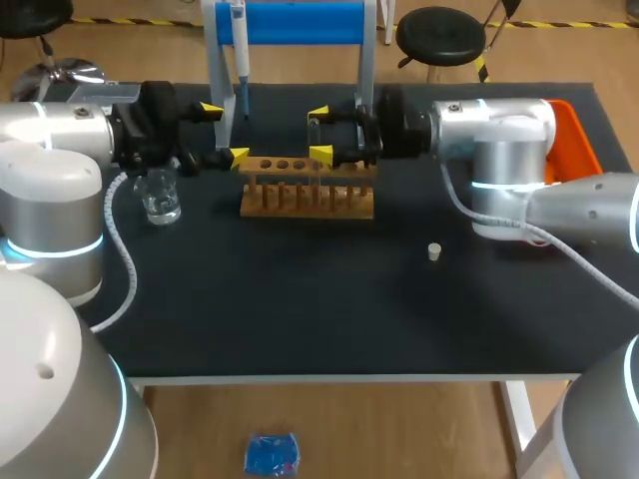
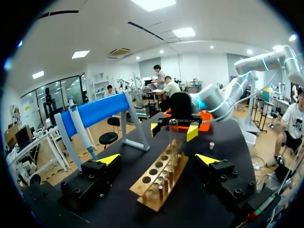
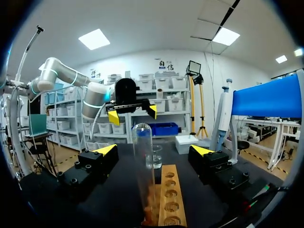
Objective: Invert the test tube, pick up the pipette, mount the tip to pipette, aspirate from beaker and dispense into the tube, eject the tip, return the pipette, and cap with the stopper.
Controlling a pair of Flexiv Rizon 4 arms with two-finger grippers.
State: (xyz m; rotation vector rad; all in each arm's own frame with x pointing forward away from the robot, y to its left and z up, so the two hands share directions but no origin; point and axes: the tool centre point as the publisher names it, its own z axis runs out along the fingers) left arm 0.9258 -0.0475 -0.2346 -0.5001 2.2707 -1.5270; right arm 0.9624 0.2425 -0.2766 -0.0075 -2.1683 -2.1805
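Right wrist view: the test tube [image 3: 144, 171] stands upright in the wooden rack [image 3: 169, 199], rounded end up as far as I can tell; it rises between the spread fingers of the right pincer [image 3: 154, 150], which do not touch it. It is thin clear glass, so likely light, stiff, slippery and easily cracked; I judge a gentle hold on the bare middle of its wall, above the rack, to be safest.

Left wrist view: the left pincer [image 2: 159, 159] is also wide apart and empty, facing the rack's other end; the tube stands toward the far end.

Head view: both pincers flank the rack on the table [image 1: 300, 309]; the beaker [image 1: 160, 197] sits near the left arm; the stopper [image 1: 434, 251] lies well apart; the pipette [image 1: 240, 45] hangs on the blue stand [image 1: 300, 22].
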